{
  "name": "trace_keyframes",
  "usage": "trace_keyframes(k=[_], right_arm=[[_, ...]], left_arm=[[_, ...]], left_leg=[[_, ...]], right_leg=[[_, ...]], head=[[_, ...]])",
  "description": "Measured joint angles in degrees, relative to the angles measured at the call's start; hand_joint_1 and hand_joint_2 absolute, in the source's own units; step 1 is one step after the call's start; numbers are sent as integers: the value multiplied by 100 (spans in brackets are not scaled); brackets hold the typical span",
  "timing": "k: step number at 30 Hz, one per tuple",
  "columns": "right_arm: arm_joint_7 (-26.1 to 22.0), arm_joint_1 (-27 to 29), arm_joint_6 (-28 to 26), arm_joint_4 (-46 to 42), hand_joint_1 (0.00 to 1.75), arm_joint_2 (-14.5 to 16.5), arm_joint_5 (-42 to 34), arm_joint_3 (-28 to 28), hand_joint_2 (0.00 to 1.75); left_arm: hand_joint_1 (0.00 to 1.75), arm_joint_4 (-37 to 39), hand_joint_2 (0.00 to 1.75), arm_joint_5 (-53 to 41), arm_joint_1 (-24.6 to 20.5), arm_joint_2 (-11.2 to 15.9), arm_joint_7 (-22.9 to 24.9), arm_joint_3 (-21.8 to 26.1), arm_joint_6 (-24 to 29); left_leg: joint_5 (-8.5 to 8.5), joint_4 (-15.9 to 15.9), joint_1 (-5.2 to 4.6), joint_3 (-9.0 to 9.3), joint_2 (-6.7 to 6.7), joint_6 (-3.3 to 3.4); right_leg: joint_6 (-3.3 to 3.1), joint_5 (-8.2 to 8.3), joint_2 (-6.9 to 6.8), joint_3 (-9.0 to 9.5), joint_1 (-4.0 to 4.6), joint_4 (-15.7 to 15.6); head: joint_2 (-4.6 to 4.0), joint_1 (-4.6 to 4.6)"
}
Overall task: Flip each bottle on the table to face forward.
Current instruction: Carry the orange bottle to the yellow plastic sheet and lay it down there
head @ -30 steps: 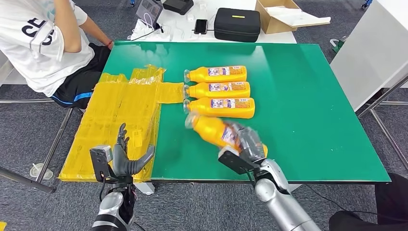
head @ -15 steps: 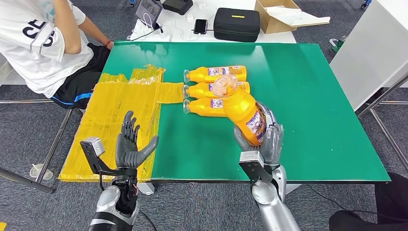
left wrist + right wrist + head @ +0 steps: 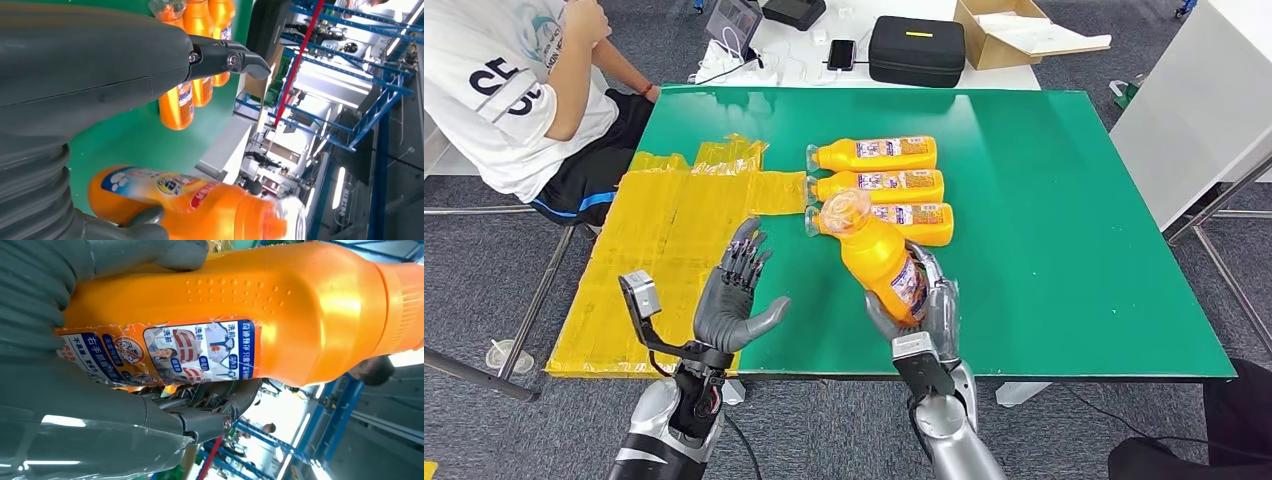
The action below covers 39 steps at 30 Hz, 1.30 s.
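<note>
Bottle (image 3: 882,258) aloft above the near edge of the green bench (image 3: 1064,250), gripped around its labelled lower body by the right robot hand (image 3: 919,310), cap end tilted up and away toward the three bottles (image 3: 879,185) lying side by side in a row farther back. The left robot hand (image 3: 736,300) hangs just beside it with fingers spread and nothing in it, palm turned toward the load.

Orange plastic looks glossy and smooth, so it is probably slippery; the paper label (image 3: 200,350) under the fingers likely gives the better purchase. The body appears stiff enough to take a firm squeeze, and if full it would be moderately heavy, with weight pulling toward the base. The waisted section near the shoulder, with its raised dots, seems a sensible second grip point for the free hand.

Yellow sheeting (image 3: 674,250) covers the bench's left side, where a person (image 3: 514,90) sits.
</note>
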Motion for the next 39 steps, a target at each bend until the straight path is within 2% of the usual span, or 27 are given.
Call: trace_keyframes(k=[16,23,39], right_arm=[[-2,-398,-160,960,175,189,156,788,175],[-2,-673,-243,1502,175,388,399,1092,175],[-31,-949,-280,2448,175,698,459,1472,175]], left_arm=[[0,202,175,-19,-210,64,2,-270,-213],[0,396,175,44,-315,67,64,-397,-380],[0,840,175,226,-418,150,127,-394,-408]], left_leg=[[1,0,0,-2,1,0],[1,0,1,-2,3,-1],[1,0,1,-4,8,-1]], right_leg=[[0,0,1,-2,0,0],[0,0,1,-3,1,0],[-1,0,2,-9,2,0]], head=[[0,1],[0,1],[0,1]])
